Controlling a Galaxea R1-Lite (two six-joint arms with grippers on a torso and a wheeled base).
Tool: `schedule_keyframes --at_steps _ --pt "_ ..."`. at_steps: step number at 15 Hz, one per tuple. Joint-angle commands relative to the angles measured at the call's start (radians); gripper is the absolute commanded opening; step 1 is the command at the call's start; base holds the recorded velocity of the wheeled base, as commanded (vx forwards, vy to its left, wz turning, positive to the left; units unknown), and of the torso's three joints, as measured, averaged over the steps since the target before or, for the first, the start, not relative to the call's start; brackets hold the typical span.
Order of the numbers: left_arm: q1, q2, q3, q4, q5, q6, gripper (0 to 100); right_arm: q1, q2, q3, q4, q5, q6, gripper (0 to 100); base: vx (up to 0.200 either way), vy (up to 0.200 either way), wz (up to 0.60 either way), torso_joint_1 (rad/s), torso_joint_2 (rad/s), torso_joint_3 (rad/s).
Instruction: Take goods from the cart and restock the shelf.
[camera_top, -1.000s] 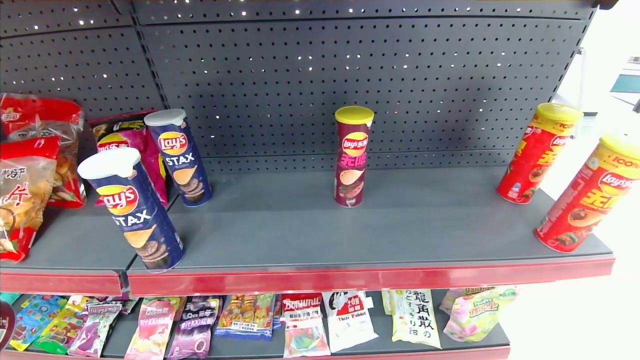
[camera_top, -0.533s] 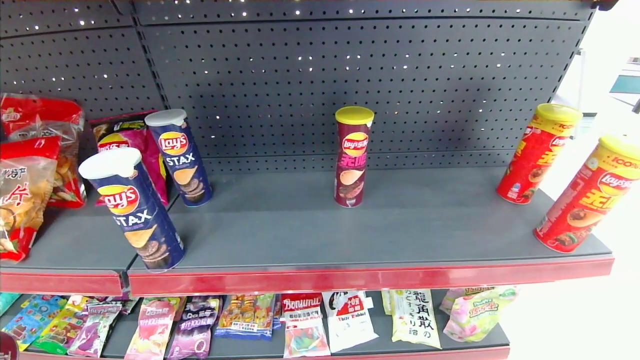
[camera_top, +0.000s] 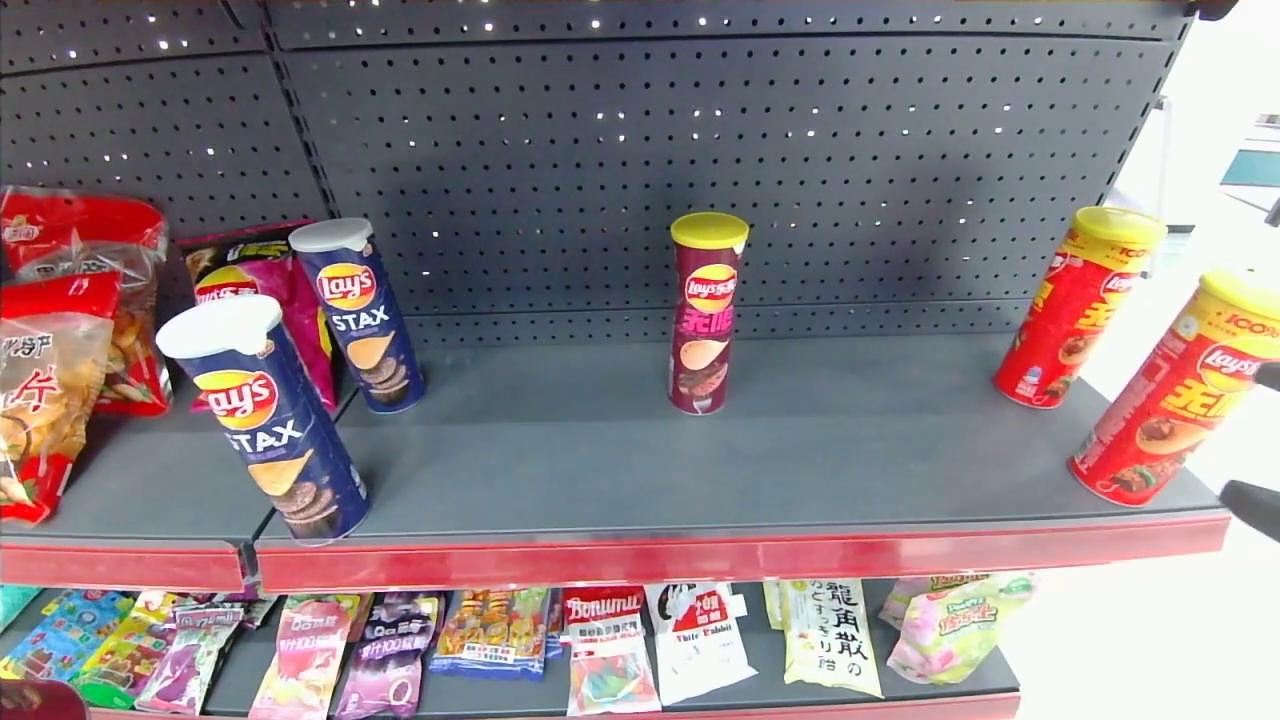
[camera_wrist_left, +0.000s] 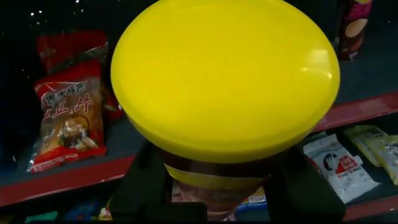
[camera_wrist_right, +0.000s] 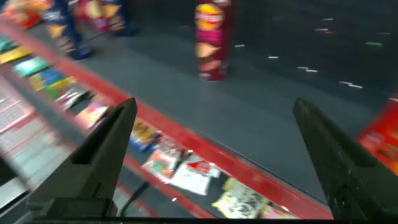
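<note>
Left wrist view: the left gripper (camera_wrist_left: 227, 186) is clamped on a chip can (camera_wrist_left: 225, 74) with a yellow lid. The can sits right between its fingers, out in front of the shelf (camera_wrist_left: 364, 107). The right gripper (camera_wrist_right: 214, 106) is spread wide, holding nothing, near the shelf's right end.

On shelf (camera_top: 600, 470), before pegboard (camera_top: 700, 150): bags (camera_top: 60, 340) far left, then left front can (camera_top: 265, 420) at the edge with left rear can (camera_top: 358, 315) behind and right of it, middle can (camera_top: 705, 315) toward the back, right rear can (camera_top: 1078, 305) and right front can (camera_top: 1175, 390) far right. Below, on lower shelf (camera_top: 760, 655), packets (camera_top: 610, 640) in a row. Just right of right front can, right gripper (camera_top: 1245, 435); between the fingers of left gripper (camera_wrist_left: 224, 186), held can (camera_wrist_left: 224, 74).
</note>
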Motion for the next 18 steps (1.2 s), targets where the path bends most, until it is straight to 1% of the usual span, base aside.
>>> schedule_keyframes --at_steps 1,3,5,6,7,8,9,10,11,13,17,18 --pt "0.0 0.008 0.002 0.0 0.009 -0.003 0 0.118 0.292 -0.088 -0.017 0.002 0.029 100 0.0 0.0 0.0 0.0 0.0 0.0" --pt "0.0 0.005 0.018 0.0 0.009 -0.009 0 0.102 0.453 -0.117 -0.138 0.0 0.075 100 0.0 0.0 0.0 0.0 0.0 0.0" --pt "0.0 -0.004 0.034 0.0 0.009 -0.012 0 0.084 0.555 -0.123 -0.255 -0.004 0.077 100 0.0 0.0 0.0 0.0 0.0 0.0" --pt "0.0 -0.005 0.042 0.0 0.009 -0.012 0 0.084 0.608 -0.13 -0.307 -0.03 0.078 100 0.0 0.0 0.0 0.0 0.0 0.0" --pt "0.0 -0.005 0.045 0.0 0.009 -0.012 0 0.088 0.633 -0.136 -0.324 -0.047 0.08 100 0.0 0.0 0.0 0.0 0.0 0.0" --pt "0.0 -0.002 0.057 0.0 0.009 -0.021 0 0.092 0.684 -0.154 -0.344 -0.069 0.084 100 0.0 0.0 0.0 0.0 0.0 0.0" --pt "0.0 0.005 0.062 0.0 0.009 -0.044 0 0.093 0.733 -0.176 -0.373 -0.07 0.096 100 0.0 0.0 0.0 0.0 0.0 0.0" --pt "0.0 0.008 0.064 0.0 0.007 -0.046 0 0.093 0.757 -0.188 -0.391 -0.073 0.1 100 0.0 0.0 0.0 0.0 0.0 0.0" --pt "0.0 0.008 0.073 -0.001 0.006 -0.047 0 0.093 0.82 -0.218 -0.445 -0.106 0.1 100 0.0 0.0 0.0 0.0 0.0 0.0" --pt "0.0 0.004 0.074 -0.001 0.007 -0.047 0 0.095 0.88 -0.265 -0.485 -0.138 0.101 100 0.0 0.0 0.0 0.0 0.0 0.0" --pt "0.0 0.008 0.07 -0.001 0.009 -0.047 0 0.124 0.955 -0.337 -0.488 -0.142 0.115 100 0.0 0.0 0.0 0.0 0.0 0.0" --pt "0.0 0.008 0.071 -0.001 0.009 -0.047 0 0.133 0.98 -0.36 -0.488 -0.159 0.121 100 0.0 0.0 0.0 0.0 0.0 0.0"
